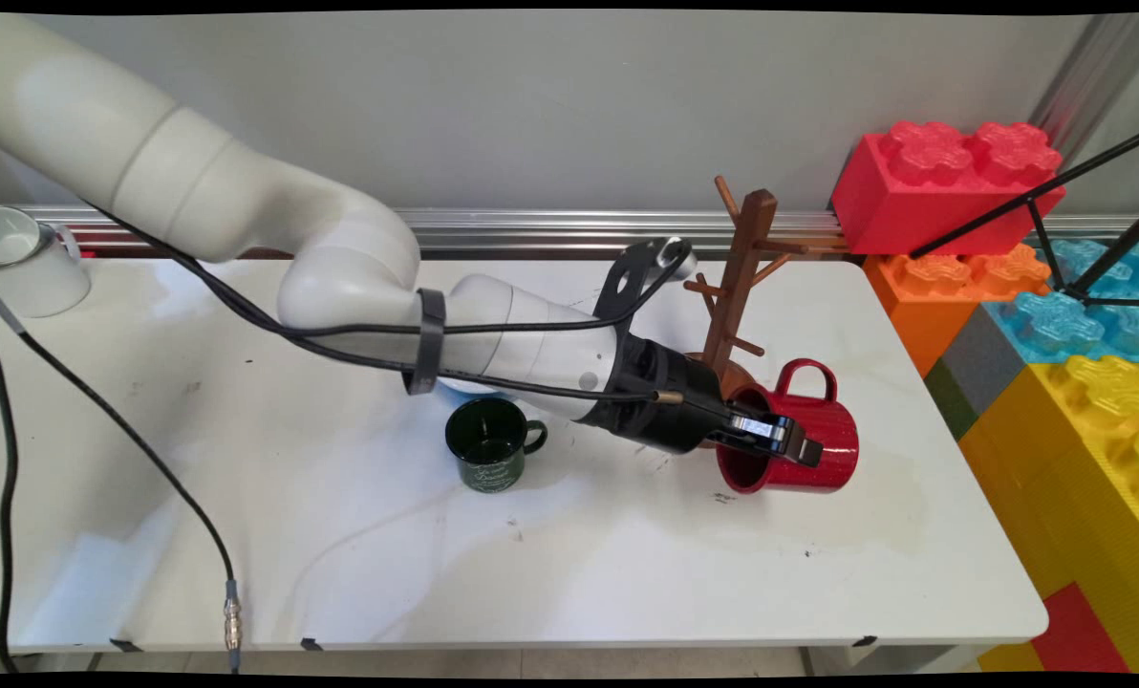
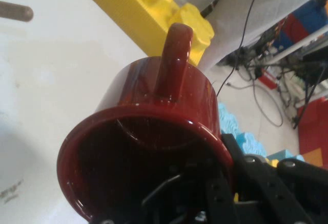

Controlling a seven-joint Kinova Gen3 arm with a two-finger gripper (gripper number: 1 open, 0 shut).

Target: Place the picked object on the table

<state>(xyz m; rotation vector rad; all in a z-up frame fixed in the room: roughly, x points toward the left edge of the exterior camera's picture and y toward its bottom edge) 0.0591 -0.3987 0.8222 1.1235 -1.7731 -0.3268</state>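
Note:
A glossy red mug [image 1: 832, 430] lies on its side at the right of the white table [image 1: 531, 573], mouth to the left and handle up. My gripper [image 1: 797, 447] is shut on its rim, one finger inside the mouth and the other against the outer wall. Whether the mug rests on the table or hangs just above it I cannot tell. In the hand view the red mug [image 2: 154, 96] fills the middle, its dark mouth facing the camera, with the gripper [image 2: 225, 175] clamped on the rim at the lower right. A brown wooden mug tree [image 1: 737, 277] stands just behind the mug.
A dark green mug [image 1: 490, 444] stands upright under my forearm, left of the red mug. A white mug [image 1: 25, 263] sits at the far left back corner. Big toy blocks, red [image 1: 942, 182], orange, blue and yellow [image 1: 1095, 430], are stacked beyond the table's right edge.

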